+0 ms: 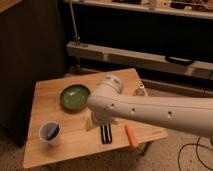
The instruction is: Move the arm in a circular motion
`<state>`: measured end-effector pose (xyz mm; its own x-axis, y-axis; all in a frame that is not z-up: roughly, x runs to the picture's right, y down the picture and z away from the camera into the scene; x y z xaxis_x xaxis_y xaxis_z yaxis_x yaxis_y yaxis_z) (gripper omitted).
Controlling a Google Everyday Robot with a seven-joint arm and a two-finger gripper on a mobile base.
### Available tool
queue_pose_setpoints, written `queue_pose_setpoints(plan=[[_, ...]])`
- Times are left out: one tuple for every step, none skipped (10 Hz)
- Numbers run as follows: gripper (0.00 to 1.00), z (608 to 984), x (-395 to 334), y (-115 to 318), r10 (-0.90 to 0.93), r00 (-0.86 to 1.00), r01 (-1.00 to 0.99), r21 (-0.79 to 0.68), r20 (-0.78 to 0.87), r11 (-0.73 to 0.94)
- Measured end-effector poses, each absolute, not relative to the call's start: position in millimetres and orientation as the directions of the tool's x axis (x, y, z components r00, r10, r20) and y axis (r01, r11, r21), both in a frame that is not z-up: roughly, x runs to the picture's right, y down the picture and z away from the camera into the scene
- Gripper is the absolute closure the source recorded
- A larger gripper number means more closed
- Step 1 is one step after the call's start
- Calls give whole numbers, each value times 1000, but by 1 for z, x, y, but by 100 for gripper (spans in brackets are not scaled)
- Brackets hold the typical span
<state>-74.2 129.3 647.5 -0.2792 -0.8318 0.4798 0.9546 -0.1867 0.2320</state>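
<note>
arm spans the tabletop, cut off at the view's edge | gripper low beneath its joint, mostly hidden, just beside black bar | grip state cannot be told

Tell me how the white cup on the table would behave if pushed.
The cup looks small and thin-walled, so probably light and easy to slide on the wooden table. It stands upright with something blue inside; a high push might tip it. The pincer sits under the arm, apart from the cup.
</note>
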Motion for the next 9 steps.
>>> queue_pose_setpoints(plan=[[24, 651, -91, 118, -837, -288, 952, 236, 466, -196], [24, 658, -102, 103, -844, -283, 954, 224, 456, -198], [24, 670, -107, 85, -853, -262, 961, 203, 451, -188], [24, 681, -107, 73, -860, -239, 968, 182, 451, -174], [24, 688, -104, 64, -865, -218, 973, 164, 451, -160], [24, 696, -90, 54, -872, -185, 981, 135, 453, -138], [24, 699, -79, 51, -876, -163, 985, 119, 455, -122], [24, 701, -61, 48, -878, -142, 989, 101, 457, -108], [24, 701, -42, 48, -879, -121, 992, 84, 461, -93]])
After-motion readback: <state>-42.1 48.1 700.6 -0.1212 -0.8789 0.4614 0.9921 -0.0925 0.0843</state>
